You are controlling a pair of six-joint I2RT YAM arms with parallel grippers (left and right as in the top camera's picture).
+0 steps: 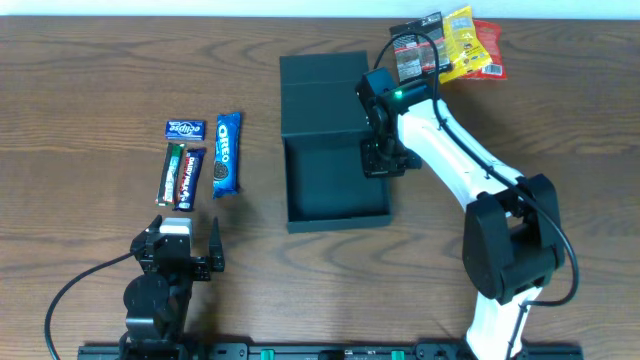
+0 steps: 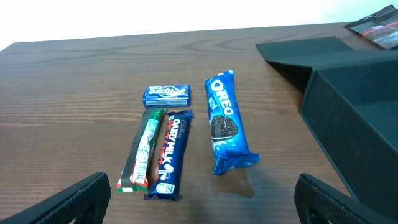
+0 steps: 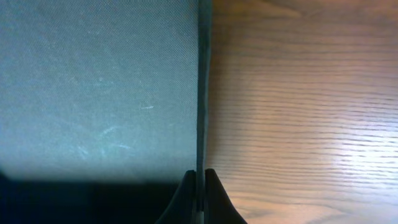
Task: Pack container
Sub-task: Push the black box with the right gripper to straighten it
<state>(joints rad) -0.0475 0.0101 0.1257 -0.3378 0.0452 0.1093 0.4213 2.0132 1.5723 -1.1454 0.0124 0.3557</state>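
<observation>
Okay: one container (image 1: 335, 150), dark teal-black matte cardboard, rectangular, open, with its flap lid laid back toward the top of the overhead frame. It sits at the centre of the wood-grain table (image 1: 80, 90). Right gripper (image 3: 200, 185) is pinched narrow on the container's thin right wall. Left gripper (image 2: 203, 186) is spread wide and holds nothing, lower left of the overhead frame.

Four snacks lie left of the container:
- one small blue eclipse box (image 1: 185, 128)
- one glossy blue Oreo packet (image 1: 227, 153)
- one dark blue Dairy Milk bar (image 1: 189, 178)
- one slim green-and-red bar (image 1: 172, 172), lying against the Dairy Milk bar

Three crinkly packets lie upper right: one yellow packet (image 1: 458, 40), one red packet (image 1: 490, 50), one black packet (image 1: 413, 48).
</observation>
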